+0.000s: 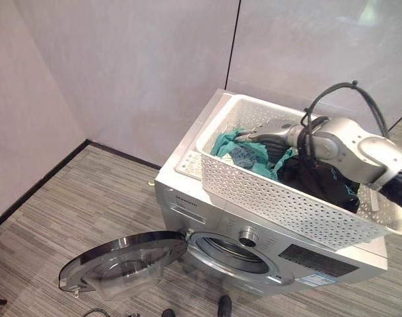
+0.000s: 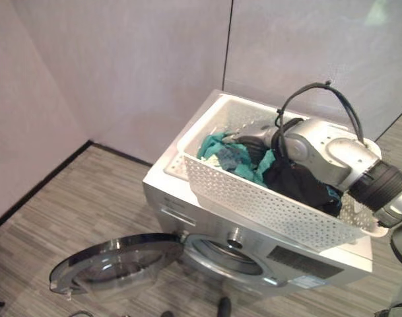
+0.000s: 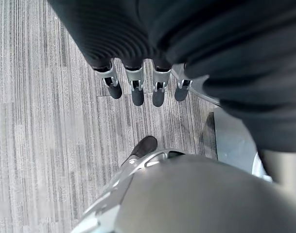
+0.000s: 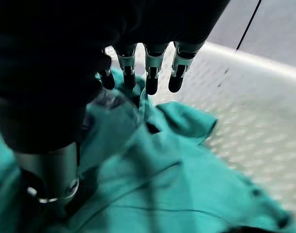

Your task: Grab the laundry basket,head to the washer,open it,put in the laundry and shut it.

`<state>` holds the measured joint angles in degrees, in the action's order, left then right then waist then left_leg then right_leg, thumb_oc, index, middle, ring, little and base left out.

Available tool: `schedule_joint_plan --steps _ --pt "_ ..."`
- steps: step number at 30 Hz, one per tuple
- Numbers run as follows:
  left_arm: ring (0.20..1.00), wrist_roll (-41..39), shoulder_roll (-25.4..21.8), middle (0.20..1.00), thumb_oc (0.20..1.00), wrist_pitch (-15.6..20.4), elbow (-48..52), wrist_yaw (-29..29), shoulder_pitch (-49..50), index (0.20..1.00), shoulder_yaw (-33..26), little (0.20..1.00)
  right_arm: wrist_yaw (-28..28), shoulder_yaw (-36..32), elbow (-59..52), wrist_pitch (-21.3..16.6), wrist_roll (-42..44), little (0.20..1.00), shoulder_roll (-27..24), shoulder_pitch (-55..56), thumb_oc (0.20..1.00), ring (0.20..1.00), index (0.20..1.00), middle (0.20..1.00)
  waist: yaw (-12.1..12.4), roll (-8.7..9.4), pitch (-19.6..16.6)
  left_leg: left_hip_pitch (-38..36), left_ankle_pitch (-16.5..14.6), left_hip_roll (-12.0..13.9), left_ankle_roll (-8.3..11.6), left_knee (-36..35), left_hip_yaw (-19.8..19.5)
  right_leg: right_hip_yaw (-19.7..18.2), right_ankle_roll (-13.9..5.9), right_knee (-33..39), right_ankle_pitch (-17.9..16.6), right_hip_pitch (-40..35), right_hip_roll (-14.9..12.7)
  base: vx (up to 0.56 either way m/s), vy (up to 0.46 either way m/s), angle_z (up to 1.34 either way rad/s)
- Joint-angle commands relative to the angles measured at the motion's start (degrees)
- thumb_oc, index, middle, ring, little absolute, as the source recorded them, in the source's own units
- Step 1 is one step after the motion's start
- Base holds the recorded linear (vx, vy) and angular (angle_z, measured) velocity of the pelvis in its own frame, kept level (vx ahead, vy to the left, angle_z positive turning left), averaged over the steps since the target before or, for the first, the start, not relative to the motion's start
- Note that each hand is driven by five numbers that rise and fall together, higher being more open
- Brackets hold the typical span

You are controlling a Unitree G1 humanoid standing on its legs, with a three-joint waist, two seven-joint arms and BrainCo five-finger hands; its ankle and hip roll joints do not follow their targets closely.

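One open washer door, one basket atop, right robot hand straight-fingered over teal clothes.

**Surroundings of the work area**

Floor: grey carpet tiles with fine streaks running in alternating directions. Walls: two pale, smooth panels behind the appliance, divided by a thin dark vertical seam. A black skirting strip runs along the wall's foot at the left.
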<state>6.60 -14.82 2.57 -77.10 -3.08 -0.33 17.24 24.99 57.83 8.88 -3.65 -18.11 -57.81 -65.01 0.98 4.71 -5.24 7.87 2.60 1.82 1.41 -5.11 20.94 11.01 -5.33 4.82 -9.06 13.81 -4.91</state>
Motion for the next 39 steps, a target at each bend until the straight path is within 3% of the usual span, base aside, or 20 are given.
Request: schedule_joint_plan --steps 1,5,11,19,20,21,22,32,36,39 --pt "1.0 -0.92 -1.44 1.0 1.0 -0.43 -1.92 0.49 -1.54 1.0 -2.01 1.0 -5.0 -5.7 4.29 1.25 -5.32 1.0 0.65 -6.24 1.0 1.0 1.0 1.0 2.47 3.01 4.03 1.36 1.48 -0.25 2.07 0.11 -4.15 -1.58 -3.1 0.18 0.57 -5.16 -0.63 0.0 0.0 0.0" --pt "1.0 -1.03 -1.08 1.0 1.0 -0.53 -1.7 1.21 -1.51 1.0 -1.72 1.0 -8.18 -10.12 5.96 1.81 -9.07 1.0 4.23 -4.67 1.0 1.0 1.0 1.0 2.94 3.06 4.24 1.61 1.27 -0.53 1.7 0.11 -4.29 -1.9 -3.07 0.18 0.38 -5.1 -0.84 0.0 0.0 0.0" --pt "1.0 -0.98 -0.52 1.0 1.0 -0.72 -1.41 1.51 -1.7 1.0 -1.55 1.0 -8.3 -12.13 7.18 1.97 -11.35 1.0 7.95 -0.55 1.0 1.0 1.0 1.0 3.29 2.86 4.26 1.33 0.93 -0.87 1.42 0.11 -4.33 -1.95 -3.08 0.18 0.37 -5.46 -1.04 0.0 0.0 0.0" --pt "1.0 -2.13 -0.35 1.0 1.0 -0.94 -1.74 0.99 -1.84 1.0 -1.15 1.0 0.18 -4.71 13.54 2.63 -10.31 1.0 14.88 0.79 1.0 1.0 1.0 1.0 3.85 3.09 4.11 0.85 0.69 -1.13 1.29 0.11 -4.34 -1.74 -3.03 0.18 0.59 -5.92 -1.29 0.01 0.005 0.0" --pt "1.0 -2.13 -0.33 1.0 1.0 -1.05 -2.14 0.94 -1.76 1.0 -1.27 1.0 0.54 -4.26 13.35 2.7 -9.57 0.724 15.29 0.46 0.724 0.724 0.724 0.724 3.68 3.09 3.91 0.6 0.57 -1.17 1.27 0.11 -4.24 -1.89 -3.07 0.18 0.61 -6.04 -1.32 0.03 0.012 0.0" --pt "1.0 -2.13 -0.33 1.0 1.0 -1.04 -2.16 0.94 -1.75 1.0 -1.29 1.0 0.53 -4.23 13.37 2.7 -9.56 0.576 15.31 0.44 0.576 0.576 0.576 0.576 3.68 3.08 3.91 0.58 0.56 -1.16 1.27 0.11 -4.23 -1.9 -3.07 0.18 0.61 -6.05 -1.32 0.0 0.0 0.0" --pt "1.0 -2.09 -0.41 1.0 1.0 -1.11 -2.28 0.94 -1.78 1.0 -1.3 1.0 0.54 -3.99 13.7 2.78 -9.47 0.2 15.39 0.21 0.2 0.2 0.2 0.2 3.61 3.06 3.82 0.46 0.53 -1.18 1.27 0.11 -4.18 -1.99 -3.09 0.18 0.59 -6.1 -1.34 0.0 0.0 0.0" --pt "1.0 -1.71 -0.46 1.0 1.0 -1.07 -3.03 1.41 -1.32 1.0 -1.8 1.0 -6.12 -10.13 15.76 3.82 -7.49 0.2 11.23 0.18 0.2 0.2 0.2 0.2 2.46 2.4 2.18 -1.45 0.15 -1.44 1.15 0.11 -4.04 -2.45 -3.32 -0.33 0.43 -7.69 -1.62 0.0 0.0 0.0" --pt "1.0 -1.58 0.34 1.0 1.0 -0.28 -2.55 1.56 -1.26 1.0 -1.18 1.0 -14.63 -20.37 18.13 3.61 -2.07 0.2 5.27 3.94 0.2 0.2 0.2 0.2 2.06 1.25 0.51 -3.16 0.12 -1.9 1.15 0.11 -4.73 -1.96 -3.51 -0.83 0.68 -9.4 -1.91 -0.01 -0.015 0.08" --pt "1.0 -1.79 0.75 1.0 1.0 -0.03 -2.52 1.95 -1.24 1.0 -0.31 1.0 -19.74 -25.59 21.95 3.57 2.73 0.2 5.13 4.75 0.2 0.2 0.2 0.2 2.41 0.75 -0.3 -3.83 0.23 -1.98 1.16 0.11 -5.31 -1.21 -3.5 -0.84 1.1 -10.27 -1.99 -0.02 -0.011 0.05"
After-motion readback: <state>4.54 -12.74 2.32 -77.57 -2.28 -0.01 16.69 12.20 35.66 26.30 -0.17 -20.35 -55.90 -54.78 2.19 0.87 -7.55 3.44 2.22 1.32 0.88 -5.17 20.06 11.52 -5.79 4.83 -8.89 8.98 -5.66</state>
